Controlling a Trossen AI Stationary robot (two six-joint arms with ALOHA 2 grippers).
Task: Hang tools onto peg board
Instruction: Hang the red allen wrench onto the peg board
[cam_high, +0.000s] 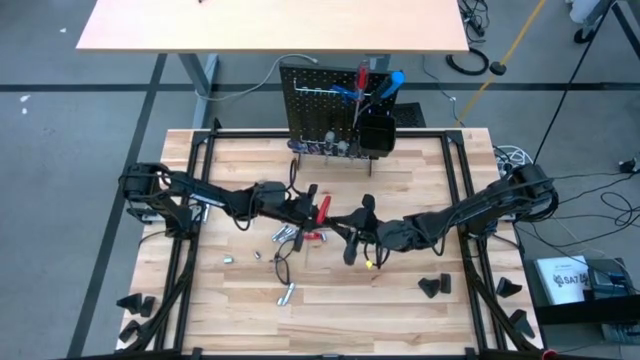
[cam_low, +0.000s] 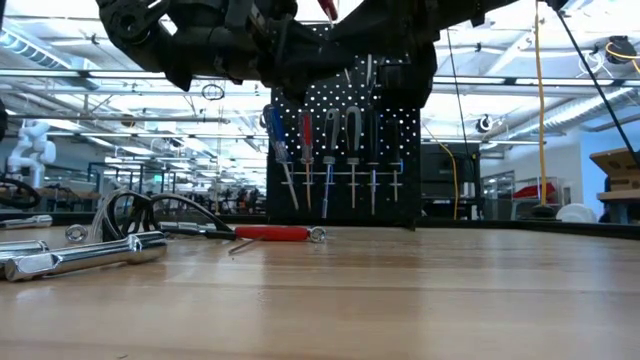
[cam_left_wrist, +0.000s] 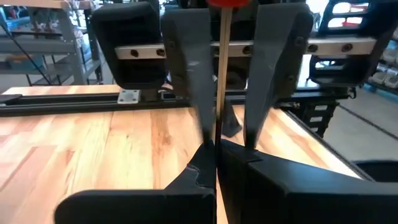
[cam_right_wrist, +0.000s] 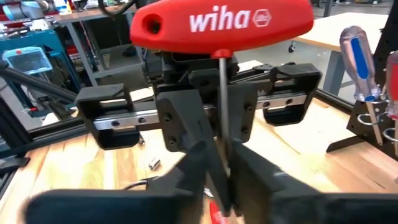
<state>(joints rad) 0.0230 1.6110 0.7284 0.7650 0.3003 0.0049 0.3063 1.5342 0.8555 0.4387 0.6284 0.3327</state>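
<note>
Right wrist view shows the red T-handle driver (cam_right_wrist: 221, 25) upright, its shaft pinched shut by the left hand (cam_right_wrist: 214, 140) while the right hand (cam_right_wrist: 224, 180) closes on it, peg board (cam_high: 325, 105) beyond.

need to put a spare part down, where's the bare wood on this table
Bare wood lies along the near edge of the table and behind the arms, before the peg board. The middle is crowded: loose tools lie there, and the left gripper clamps a red-handled tool as the right gripper closes on it.
</note>
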